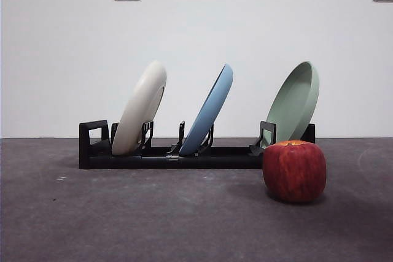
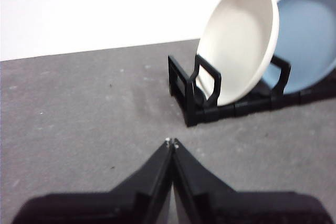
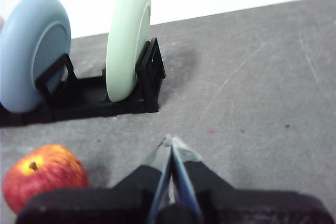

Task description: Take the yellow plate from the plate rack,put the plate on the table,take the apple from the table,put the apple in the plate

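The yellow plate (image 1: pixel 141 108), pale cream, stands tilted in the left slot of the black plate rack (image 1: pixel 153 154); it also shows in the left wrist view (image 2: pixel 239 40). The red apple (image 1: pixel 294 170) sits on the dark grey table (image 1: pixel 123 213) in front of the rack's right end, and shows in the right wrist view (image 3: pixel 42 179). My left gripper (image 2: pixel 171 142) is shut and empty, above the table short of the rack's loop end. My right gripper (image 3: pixel 169 140) is shut and empty, beside the apple. Neither gripper shows in the front view.
A light blue plate (image 1: pixel 212 110) stands in the rack's middle slot and a sage green plate (image 1: pixel 296 101) in its right slot. A white wall with two sockets stands behind the table.
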